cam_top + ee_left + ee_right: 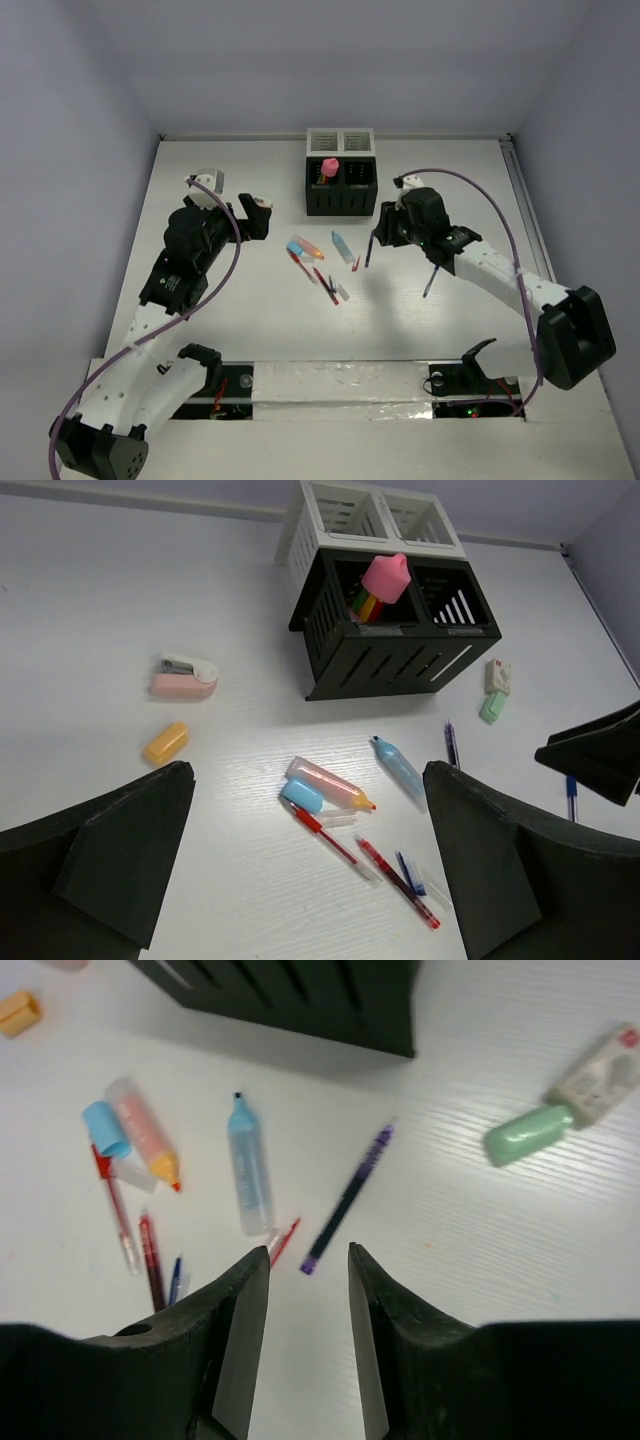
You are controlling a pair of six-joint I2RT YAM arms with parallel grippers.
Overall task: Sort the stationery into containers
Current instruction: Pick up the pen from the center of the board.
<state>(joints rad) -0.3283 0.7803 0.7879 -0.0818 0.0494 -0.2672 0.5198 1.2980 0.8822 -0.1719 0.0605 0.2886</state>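
White desk (220, 300): is carrying loose stationery in a cluster in front of the boxes.
Black organizer box (390, 660): is standing joined to the white organizer box (370, 515) behind it.
Pink-capped marker (386, 577): is sticking up, cap uppermost, out of the black box's left compartment as the left wrist view shows it.
Light blue marker (248, 1165): is lying flat between the pink-and-orange marker (145, 1138) and the purple pen (348, 1198).
Light blue cap-like piece (105, 1128): is lying against the pink-and-orange marker.
Red pen (330, 838): is lying near the markers, a second red pen (400, 882) and a small blue pen (410, 872) just beyond it.
Right end effector (305, 1260): is hovering over the desk, jaws partly apart with nothing between them. The purple pen's near end is lying just past its tips, seemingly untouched.
Left end effector (233, 195): is hanging left of the boxes, jaws spread wide, holding nothing.
Pink stapler (184, 678): is lying left of the black box, an orange piece (166, 742) near it.
Green piece (525, 1132): is lying right of the black box, touching a white block (600, 1065).
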